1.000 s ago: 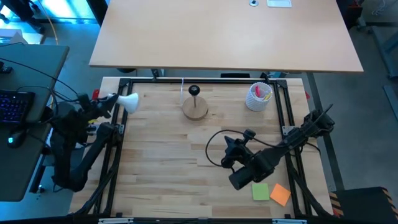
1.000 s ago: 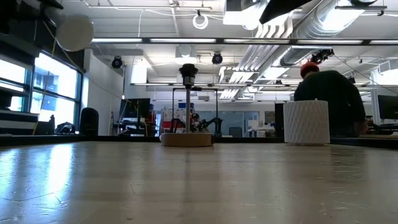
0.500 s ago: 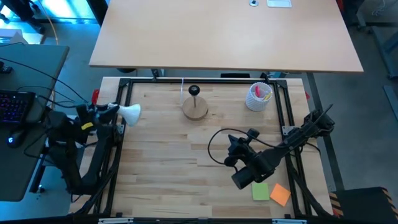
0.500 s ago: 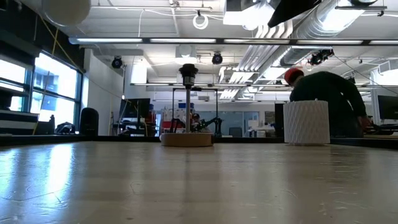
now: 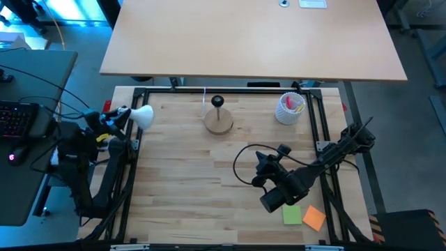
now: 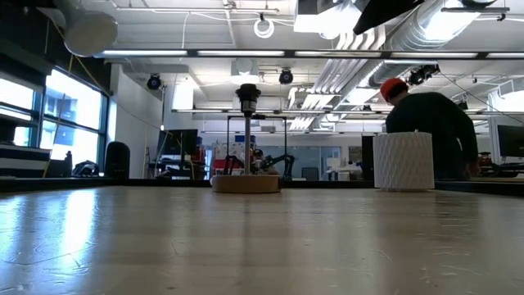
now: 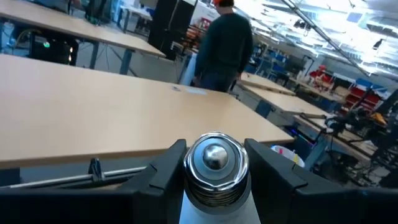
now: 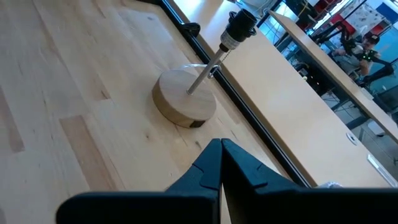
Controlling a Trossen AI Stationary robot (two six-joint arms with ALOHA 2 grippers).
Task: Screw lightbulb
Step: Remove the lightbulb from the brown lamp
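Observation:
The lightbulb [image 5: 143, 116], white with a silver screw base [image 7: 214, 163], is held in the air over the table's left edge; my left gripper [image 5: 129, 116] is shut on it. In the low view its globe [image 6: 90, 33] shows high at the left. The round wooden stand [image 5: 218, 123] with its black socket [image 5: 218, 102] rests on the table at the far middle. My right gripper [image 5: 259, 166] is shut on nothing, hovering near the table's right middle and pointing at the stand [image 8: 183, 96]. My left gripper pinches the lightbulb between its two fingers [image 7: 163, 171], at the narrow part by the threaded base [image 7: 189, 186]. The fingers lie level, coming from the table's left. The metal tip shows between them, the globe sticks out toward the table's right, and the bulb hangs clear of the table.
A white ribbed cup [image 5: 290, 108] with coloured contents stands at the far right. Green [image 5: 292, 214] and orange [image 5: 314, 217] notes lie near the front right. A black frame rims the table, and a larger table [image 5: 251, 42] lies beyond. A person [image 6: 430, 123] stands behind.
My left gripper has swung with the lightbulb a little toward the near edge and back again, rolling somewhat as it went. The bulb has stayed in its hold, clear of the table.

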